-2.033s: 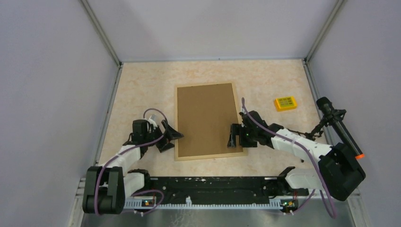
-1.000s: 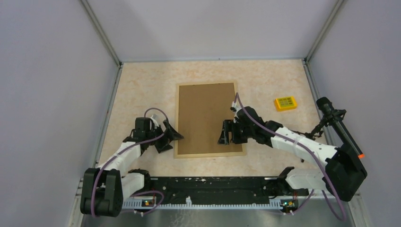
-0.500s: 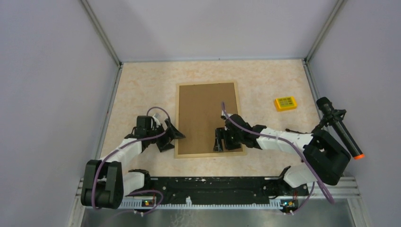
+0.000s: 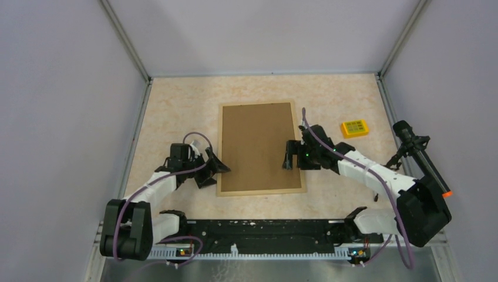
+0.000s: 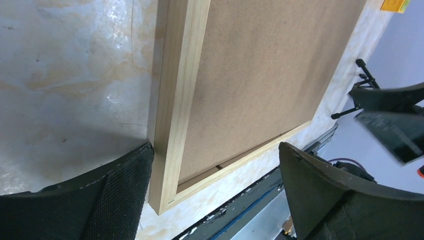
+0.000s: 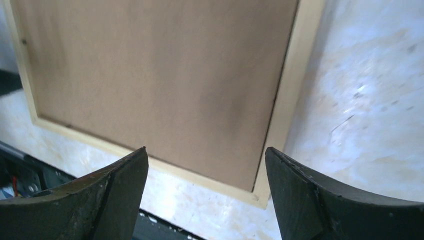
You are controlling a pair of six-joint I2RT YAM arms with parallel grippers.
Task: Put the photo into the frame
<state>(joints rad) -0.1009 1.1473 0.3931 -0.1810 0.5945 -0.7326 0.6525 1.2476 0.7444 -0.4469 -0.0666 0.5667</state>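
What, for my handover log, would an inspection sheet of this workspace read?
Surface: beige marbled tabletop, no spills seen.
Job's things: frame lies back up, brown board showing; photo not visible.
Clutter: yellow box right of the frame, apart from it.
Grippers: left gripper open at the frame's left edge; right gripper open over its right edge; neither holds anything.
Cables: purple cable looped on each arm.
Surroundings: grey walls; black rod with orange tip at right.
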